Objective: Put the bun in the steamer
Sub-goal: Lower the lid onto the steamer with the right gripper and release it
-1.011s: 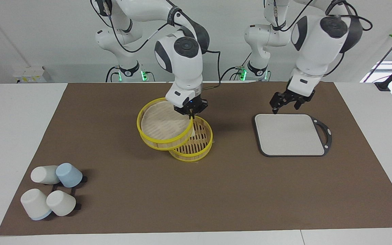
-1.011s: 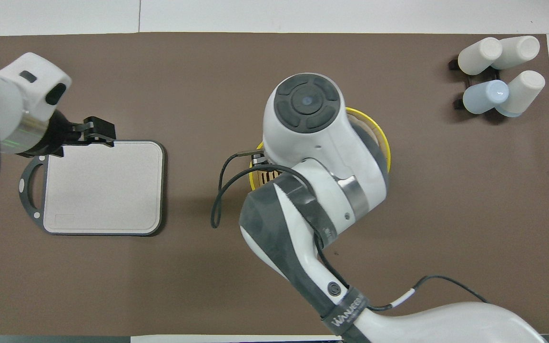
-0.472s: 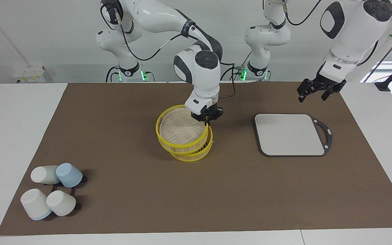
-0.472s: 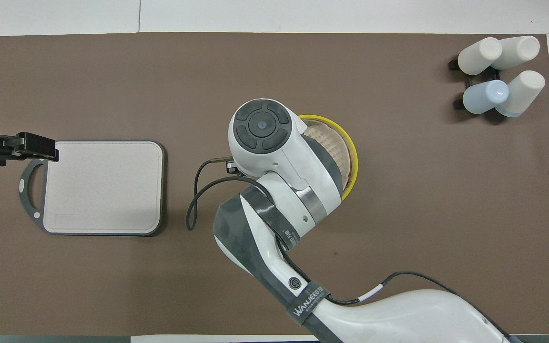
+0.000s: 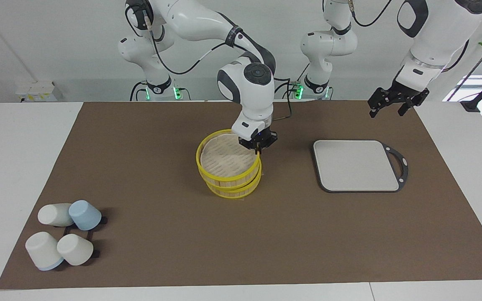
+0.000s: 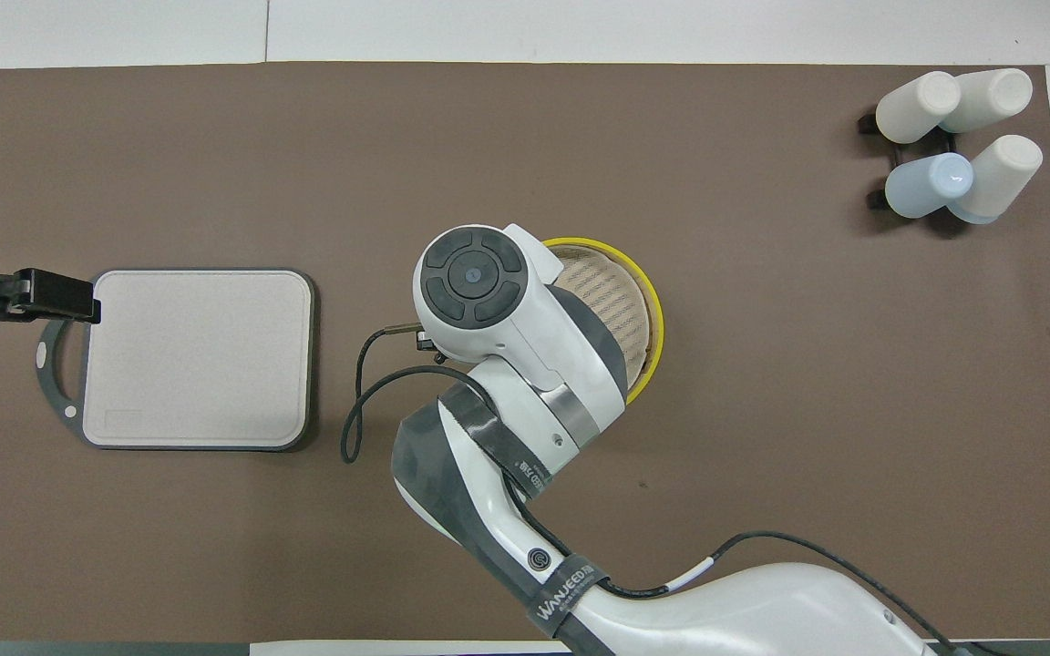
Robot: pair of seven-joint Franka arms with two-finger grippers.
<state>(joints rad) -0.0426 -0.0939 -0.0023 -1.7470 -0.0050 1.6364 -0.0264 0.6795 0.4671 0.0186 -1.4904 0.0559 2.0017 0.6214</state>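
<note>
Closest to the robots, your left gripper (image 5: 393, 105) hangs high in the air over the handle end of the grey board (image 5: 356, 165), fingers spread and carrying nothing. That arm is waiting, so leave it be.

Now the action: your right gripper (image 5: 259, 147) is clenched on the rim of the lid (image 5: 224, 158), pinching the edge that faces the board. The lid sits almost square over the steamer (image 5: 234, 190), which stands mid-mat level with the board. The two yellow rims are nearly stacked, but the lid looks slightly tipped and a touch offset toward the right arm's end. The overhead view shows only the lid's rim peeking out beside the arm.

The bun? You can't see it anywhere. It isn't on the board or the brown mat (image 5: 140, 146), so my read is that it's already inside, under that lid, but nothing here confirms it.

So this looks like the closing step. Nudge the lid until the rims line up all round, then lower gently so the held edge settles last. Don't let go while it's tilted, or it could slide off the basket. Once it's flat, open up and lift straight away, so a finger doesn't drag the rim along.

Farthest out, the cups (image 5: 63, 236) lie at the right arm's end, well apart from all this.
</note>
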